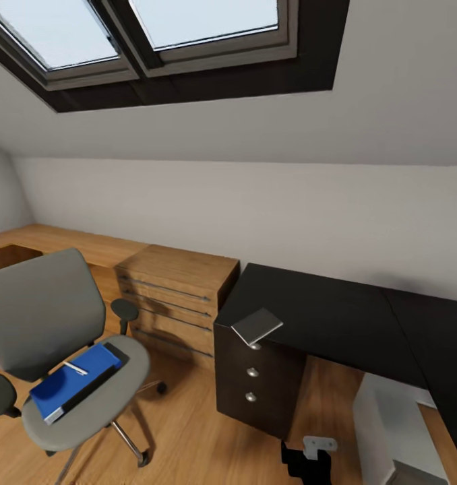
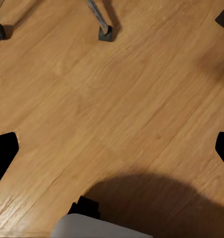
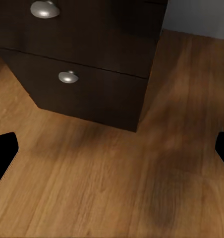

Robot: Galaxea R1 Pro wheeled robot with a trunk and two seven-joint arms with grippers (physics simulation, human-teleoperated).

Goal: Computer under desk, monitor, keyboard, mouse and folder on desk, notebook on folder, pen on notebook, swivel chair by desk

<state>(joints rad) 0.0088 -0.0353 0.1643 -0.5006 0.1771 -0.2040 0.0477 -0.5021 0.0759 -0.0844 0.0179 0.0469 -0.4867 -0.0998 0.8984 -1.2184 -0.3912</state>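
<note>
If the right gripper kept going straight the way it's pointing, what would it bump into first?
Probably the wooden floor, just in front of the desk's dark drawer unit. The right gripper has its jaws spread wide apart, and nothing lies between them and the boards.

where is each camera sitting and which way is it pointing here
Head view: high on the robot, facing forward and down at the swivel chair carrying the folder, and the desk; a dark piece of the robot shows at the lower edge.
Left wrist view: on the left arm, aimed down at the wooden floor and the chair's castors; dark fingertips at both sides.
Right wrist view: on the right arm, aimed down at the desk's drawer unit; dark fingertips likewise.
Shared: the drawer knobs appear in head and right wrist views.
</note>
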